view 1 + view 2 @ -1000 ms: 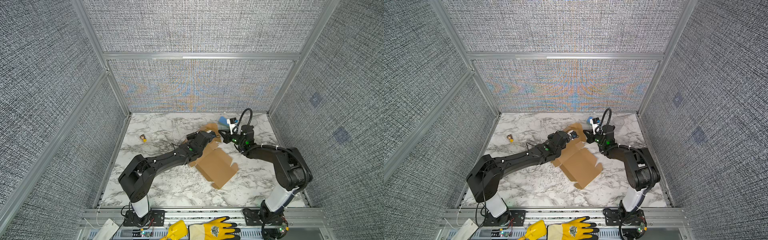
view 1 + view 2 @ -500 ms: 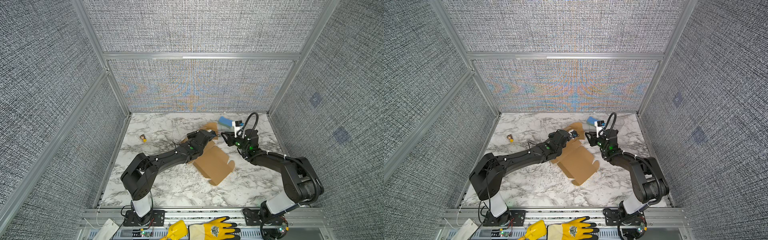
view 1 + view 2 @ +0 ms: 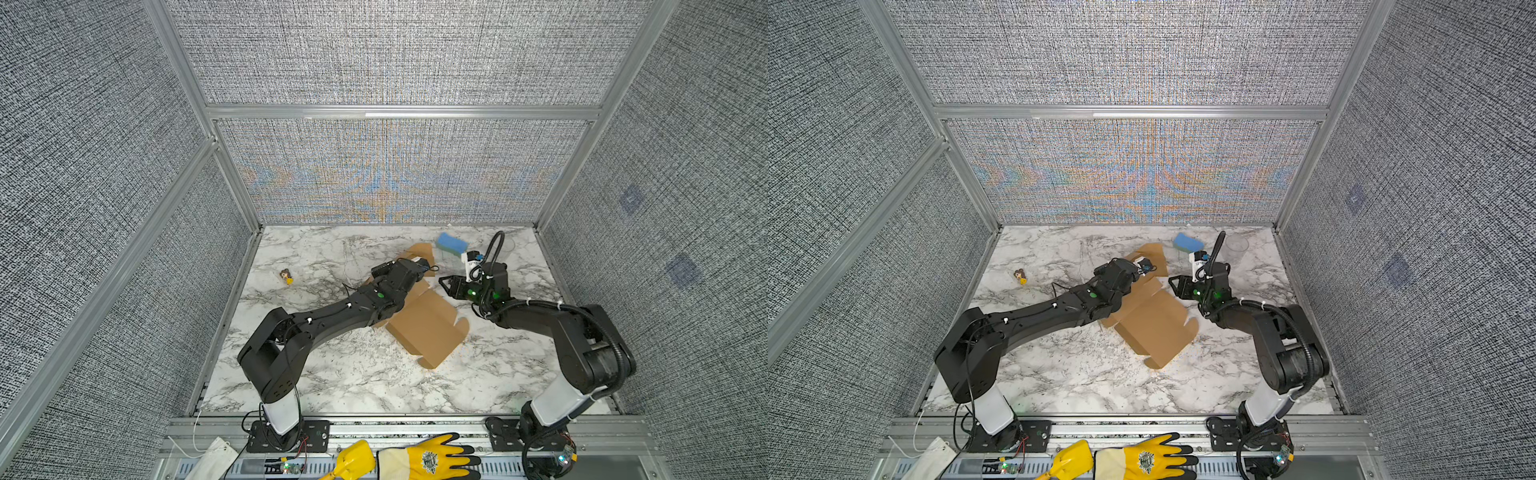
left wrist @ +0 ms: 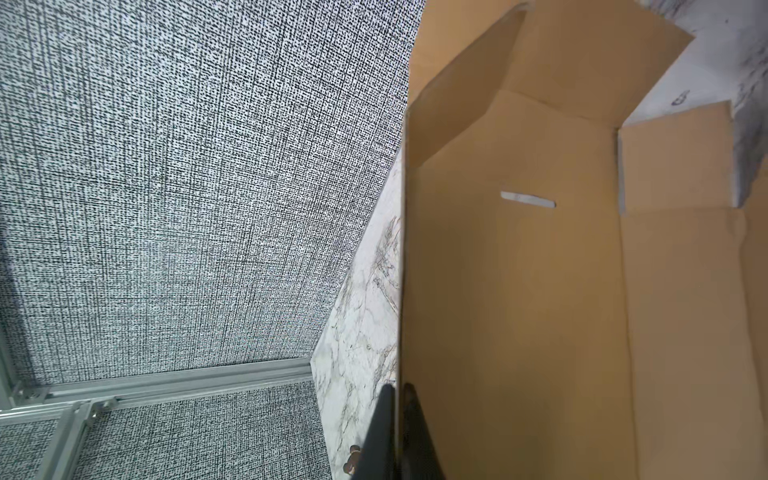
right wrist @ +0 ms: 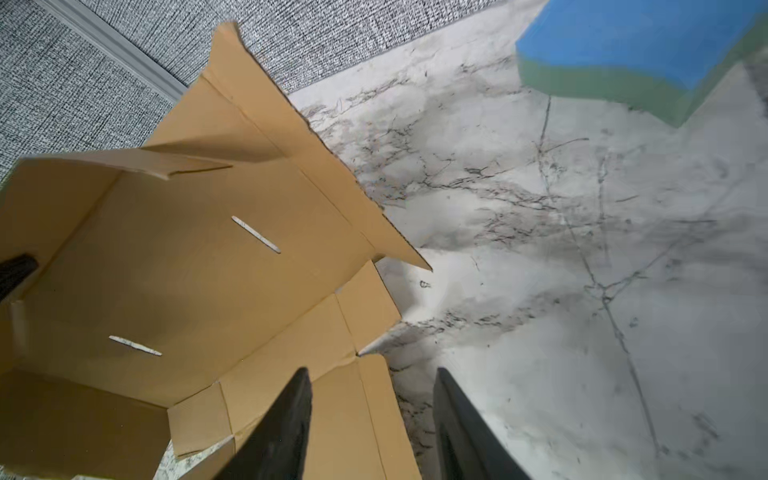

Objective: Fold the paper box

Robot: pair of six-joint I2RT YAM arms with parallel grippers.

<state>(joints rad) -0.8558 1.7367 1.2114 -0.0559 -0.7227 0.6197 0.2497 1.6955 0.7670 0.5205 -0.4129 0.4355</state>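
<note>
The paper box is a brown cardboard sheet lying partly folded on the marble table, with slots in its floor. My left gripper is shut on the upright edge of one side wall; in both top views it sits over the box's far left part. My right gripper is open at the box's right side. One finger is over a flat flap and the other over bare marble, gripping nothing.
A blue sponge with a green underside lies near the back wall, just beyond the right gripper. A small figurine stands at the left. A yellow glove lies on the front rail, off the table.
My right gripper was shut near the box's back flap and has opened, shifting slightly towards the front. The left gripper has kept its hold on the box wall.
</note>
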